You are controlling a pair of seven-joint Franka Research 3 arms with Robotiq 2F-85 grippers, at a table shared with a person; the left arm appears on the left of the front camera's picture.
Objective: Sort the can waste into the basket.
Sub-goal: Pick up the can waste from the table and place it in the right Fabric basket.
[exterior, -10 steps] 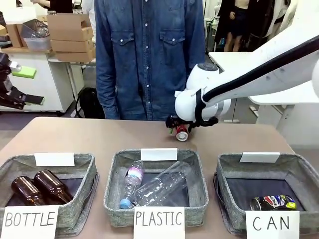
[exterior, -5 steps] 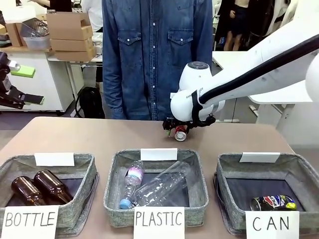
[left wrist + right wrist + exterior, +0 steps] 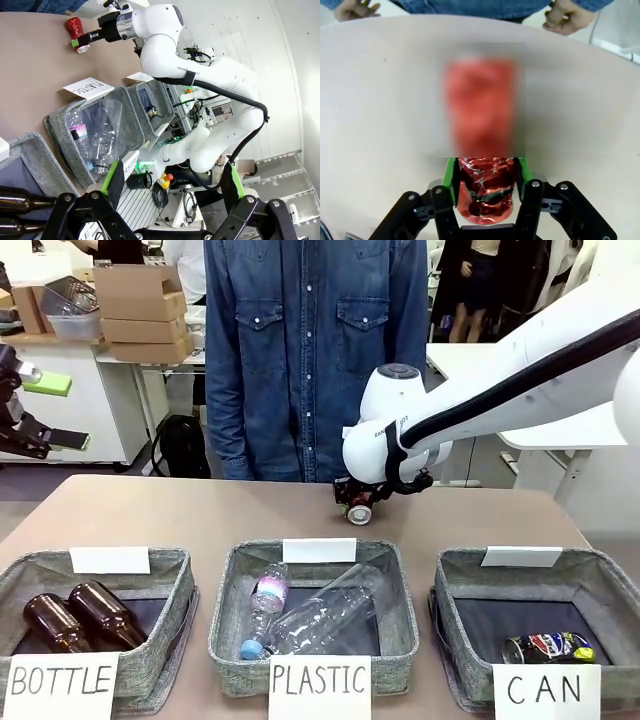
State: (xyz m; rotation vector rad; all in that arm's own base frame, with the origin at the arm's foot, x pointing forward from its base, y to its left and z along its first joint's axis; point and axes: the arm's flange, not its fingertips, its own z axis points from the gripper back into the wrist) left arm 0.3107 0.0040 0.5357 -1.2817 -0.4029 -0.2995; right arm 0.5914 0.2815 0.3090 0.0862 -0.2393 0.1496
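- Far left, the left gripper (image 3: pixel 167 200) hangs up off the table with its jaws spread wide, nothing between them.
- Below it, the basket signed "BOTTLE" (image 3: pixel 165 635) holds two brown glass bottles (image 3: pixel 75 617) lying side by side.
- Middle basket, signed "PLASTIC" (image 3: pixel 225 630), has clear plastic bottles (image 3: pixel 310 615) lying in it.
- Just behind that, near the far edge of the table (image 3: pixel 150 515), the right gripper (image 3: pixel 356 508) is clenched on the red can (image 3: pixel 359 510); the wrist view shows the green pads (image 3: pixel 450 180) pressed against both sides of the crumpled can (image 3: pixel 485 192).
- A person in a denim shirt (image 3: pixel 315 350) stands right behind, hands (image 3: pixel 568 16) at the table's edge.
- Far right, the "CAN" basket (image 3: pixel 610 590) holds the black can (image 3: pixel 548 647), lying on its side by the front wall.
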